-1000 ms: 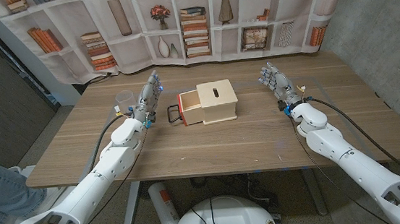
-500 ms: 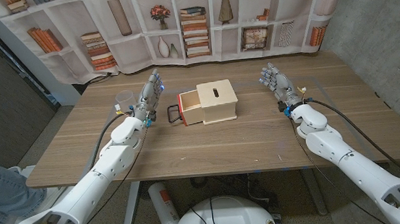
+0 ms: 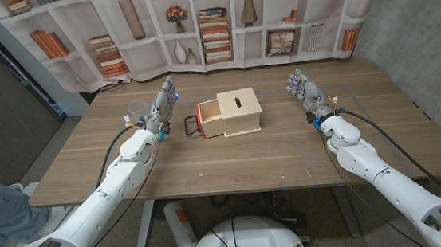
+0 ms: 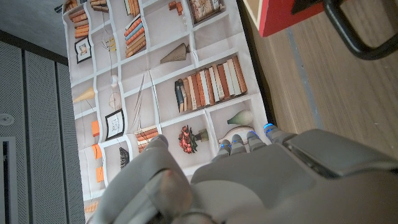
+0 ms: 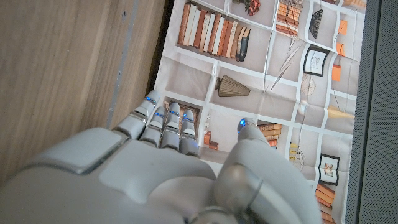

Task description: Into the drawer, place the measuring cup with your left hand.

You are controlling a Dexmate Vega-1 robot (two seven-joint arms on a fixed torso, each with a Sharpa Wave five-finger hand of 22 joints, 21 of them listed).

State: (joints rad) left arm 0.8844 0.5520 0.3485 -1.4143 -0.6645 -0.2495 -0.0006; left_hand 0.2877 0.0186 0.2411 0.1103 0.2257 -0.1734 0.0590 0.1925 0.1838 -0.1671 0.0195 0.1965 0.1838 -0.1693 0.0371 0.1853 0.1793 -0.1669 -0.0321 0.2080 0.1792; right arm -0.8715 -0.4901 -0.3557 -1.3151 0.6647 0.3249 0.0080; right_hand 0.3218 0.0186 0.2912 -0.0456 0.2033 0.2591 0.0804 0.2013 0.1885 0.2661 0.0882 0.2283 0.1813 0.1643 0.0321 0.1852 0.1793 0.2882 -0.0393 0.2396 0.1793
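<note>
Measuring cup [image 3: 133, 111] stands on the worktop [image 3: 232, 158], well apart from the open drawer [image 3: 210, 118], ungrasped. Left hand [image 3: 161, 109] between cup and drawer, fingers apart, empty. Right hand [image 3: 304, 92] likewise. Grasp, carry, drop all remain.

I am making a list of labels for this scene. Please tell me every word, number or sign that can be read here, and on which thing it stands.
None can be read.
Printed bookshelf backdrop: book spines and framed pictures too small and blurred.
Light wooden box with red-fronted drawer: no text visible.
Clear plastic measuring cup: any markings too small to tell.
</note>
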